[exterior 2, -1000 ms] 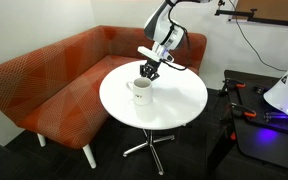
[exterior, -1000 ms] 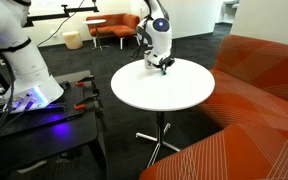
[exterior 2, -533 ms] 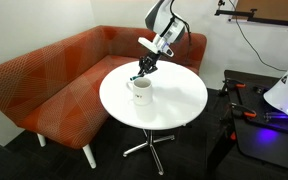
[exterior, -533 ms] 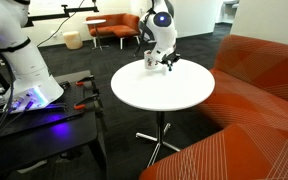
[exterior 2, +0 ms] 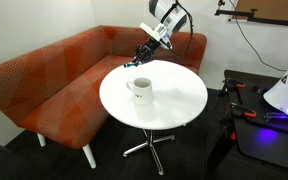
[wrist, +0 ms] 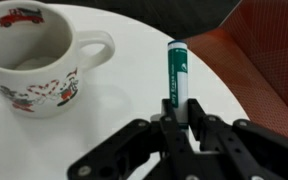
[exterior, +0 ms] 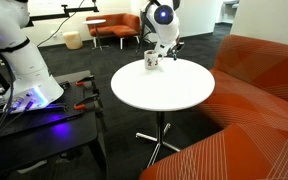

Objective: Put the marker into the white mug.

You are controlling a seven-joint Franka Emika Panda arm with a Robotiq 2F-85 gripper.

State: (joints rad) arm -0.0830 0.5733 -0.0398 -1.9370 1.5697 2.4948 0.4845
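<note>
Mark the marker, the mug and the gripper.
marker [wrist: 178, 70], wrist view, middle of its teal barrel.
mug [wrist: 44, 92], wrist view, its decorated side wall.
gripper [wrist: 180, 118], wrist view, between the fingertips clamping the marker.

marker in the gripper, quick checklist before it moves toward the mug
1. Marker clamped in the gripper: ok.
2. Marker clear of the table: ok, the gripper is raised above the top in an exterior view.
3. White mug upright with its mouth open: ok.
4. Nothing in the mug: ok as far as the wrist view shows.
5. Marker over the mug's mouth: not ok, the mug sits off to one side.
6. How deep the marker sits in the grip: cannot tell.
</note>
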